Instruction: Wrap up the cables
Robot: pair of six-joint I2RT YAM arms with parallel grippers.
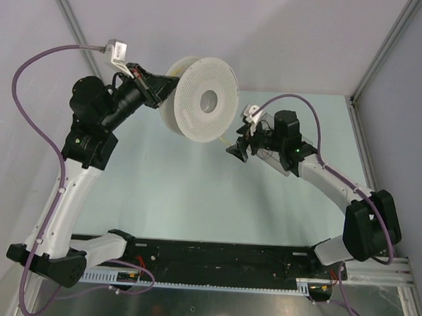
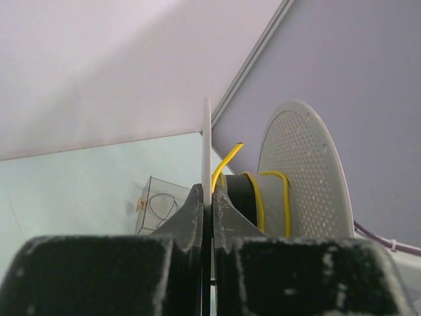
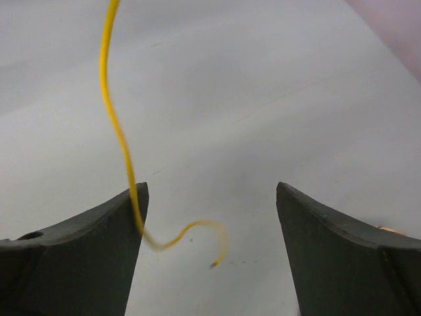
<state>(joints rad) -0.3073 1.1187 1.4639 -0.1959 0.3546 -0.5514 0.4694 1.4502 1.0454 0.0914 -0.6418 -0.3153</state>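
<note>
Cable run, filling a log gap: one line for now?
left gripper: shut on white perforated spool; right gripper: open; thin yellow cable: few turns wound, end loose

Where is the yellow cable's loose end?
In the right wrist view the yellow cable ends in a curl between the fingers of the open right gripper, right of the white spool clamped by the left gripper.

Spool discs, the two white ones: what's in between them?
The left wrist view shows a grey hub between the near disc and the far disc, with yellow cable wound round it.
</note>
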